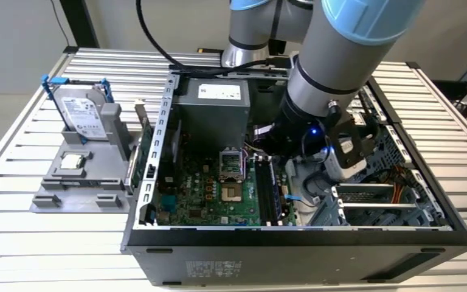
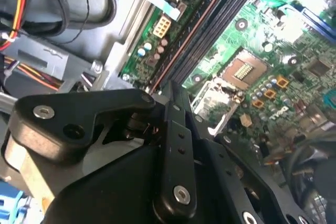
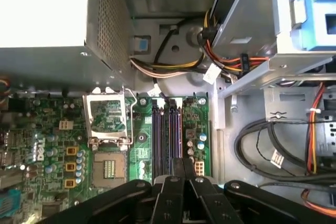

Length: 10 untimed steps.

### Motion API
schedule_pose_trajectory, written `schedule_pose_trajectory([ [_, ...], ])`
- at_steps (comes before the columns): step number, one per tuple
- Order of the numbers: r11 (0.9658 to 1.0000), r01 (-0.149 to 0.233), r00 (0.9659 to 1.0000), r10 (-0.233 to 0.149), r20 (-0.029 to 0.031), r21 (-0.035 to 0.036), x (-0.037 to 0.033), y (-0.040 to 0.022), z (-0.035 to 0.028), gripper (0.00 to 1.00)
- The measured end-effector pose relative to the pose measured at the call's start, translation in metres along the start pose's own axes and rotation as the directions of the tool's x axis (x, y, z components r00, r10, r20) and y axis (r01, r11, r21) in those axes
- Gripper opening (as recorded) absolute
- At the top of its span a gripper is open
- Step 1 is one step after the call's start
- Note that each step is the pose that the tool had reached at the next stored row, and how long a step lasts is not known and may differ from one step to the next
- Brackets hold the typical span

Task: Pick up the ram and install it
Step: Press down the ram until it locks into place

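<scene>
- Arm (image 1: 331,67): grey with blue-capped joints. It reaches down into an open computer case (image 1: 298,234) that lies on its side on a slatted metal bench (image 1: 22,243).
- Gripper (image 3: 181,167): black, two-fingered, inside the case over the motherboard (image 1: 209,194). In both wrist views the fingers are closed together, tips side by side (image 2: 170,92). Whether something thin is pinched between them cannot be told.
- Memory slots (image 3: 157,135): a bank of long parallel dark slots straight beneath the fingertips, running away from the gripper. In the second wrist view the same bank (image 2: 205,24) stretches out from the tips.
- Ram (image 3: 171,129): a thin dark strip on edge, in line with the closed fingertips and within the slot bank. Whether it is seated or only resting there cannot be told.
- CPU socket (image 3: 107,114): a silver frame, open, on the motherboard just beside the slot bank and near the gripper.
- Power supply (image 1: 217,103): a grey metal box in the case, beyond the socket from the gripper.
- Cables (image 3: 231,56): a red, yellow and black bundle beyond the far end of the slots.
- Grey fixture (image 1: 71,194): on the bench outside the case, well apart from the gripper. It carries an upright silver hard drive (image 1: 83,112) and a small square CPU chip (image 1: 73,161).
</scene>
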State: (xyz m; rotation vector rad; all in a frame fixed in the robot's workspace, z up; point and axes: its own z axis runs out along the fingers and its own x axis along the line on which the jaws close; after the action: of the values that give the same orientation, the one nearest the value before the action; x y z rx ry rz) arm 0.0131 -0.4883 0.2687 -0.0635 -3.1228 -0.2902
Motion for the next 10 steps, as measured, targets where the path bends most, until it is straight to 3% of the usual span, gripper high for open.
schedule_pose_trajectory([
  [10,1.0,0.0,1.0,0.0,0.0,0.0003,0.0001,0.0014,0.0188,0.0],
])
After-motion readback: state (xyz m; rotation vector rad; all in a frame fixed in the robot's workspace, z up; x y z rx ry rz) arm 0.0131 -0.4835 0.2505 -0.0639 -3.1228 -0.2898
